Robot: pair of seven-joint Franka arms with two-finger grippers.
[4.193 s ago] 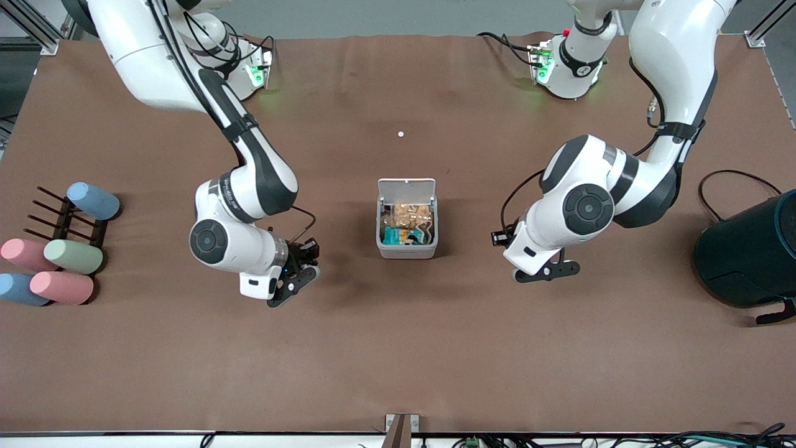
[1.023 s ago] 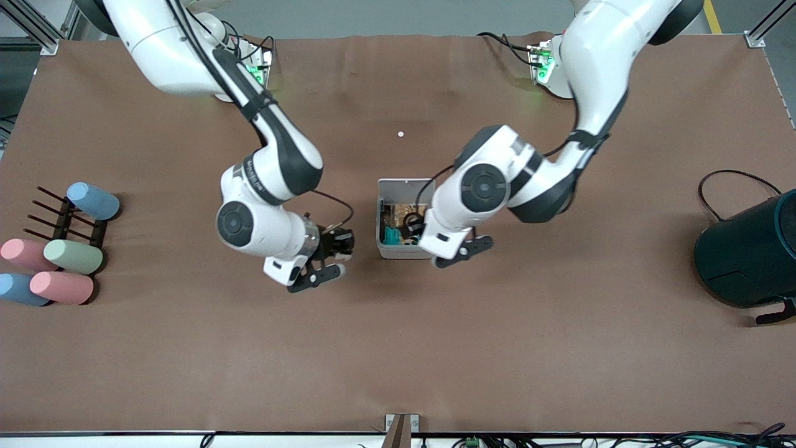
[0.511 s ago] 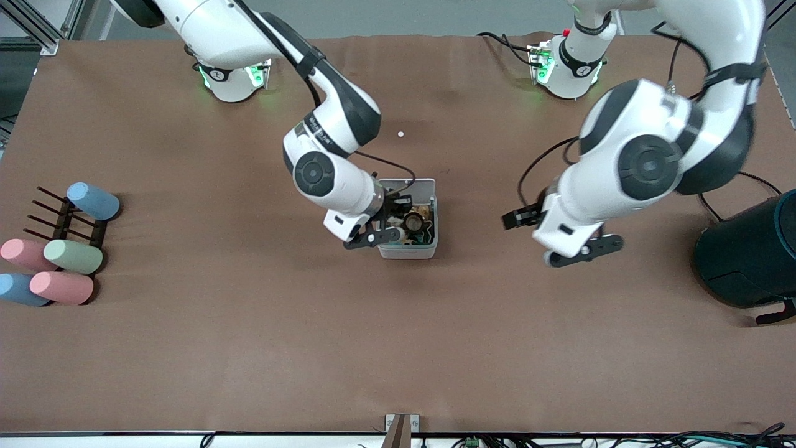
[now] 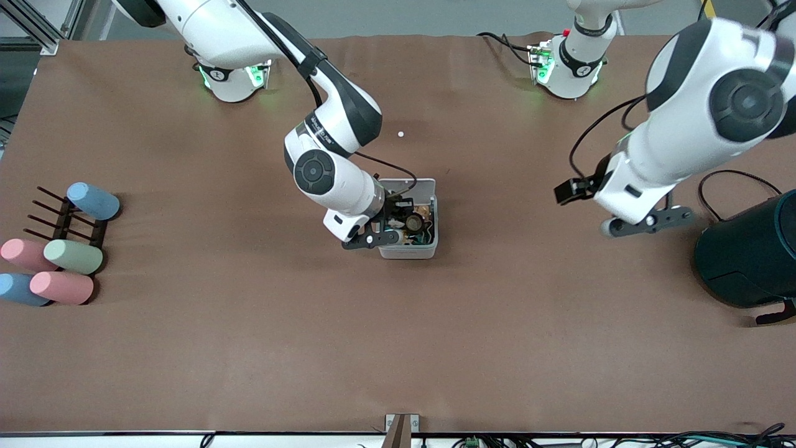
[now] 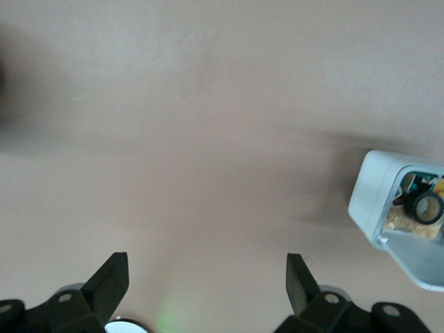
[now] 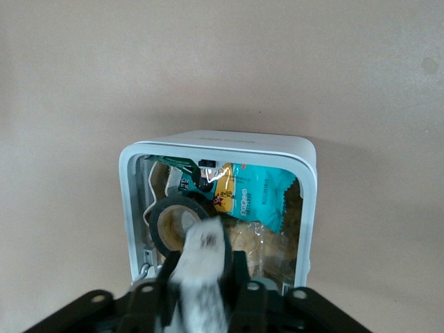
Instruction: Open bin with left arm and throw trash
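Grey-white box: mid-table, open, packed with snack wrappers.
Black ring [image 6: 175,223]: inside box, atop wrappers.
Right gripper [image 4: 379,235]: over box's rim, fingers part-spread, grip on anything unclear.
Left gripper [image 4: 650,221]: over bare table at box's 3 o'clock, wide open, empty.

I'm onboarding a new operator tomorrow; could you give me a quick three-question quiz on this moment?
1. True or false: the bin is closed.
2. What is the right gripper over? A) the grey-white box B) the pastel cylinders C) the dark teal bin
3. Fill in: the left gripper, up in the air toward the left arm's end of the table, is ____ (open or shut).

Key: 1 true, its top is shut and the black ring shows inside the box; 2 A; 3 open, with nothing between its fingers.
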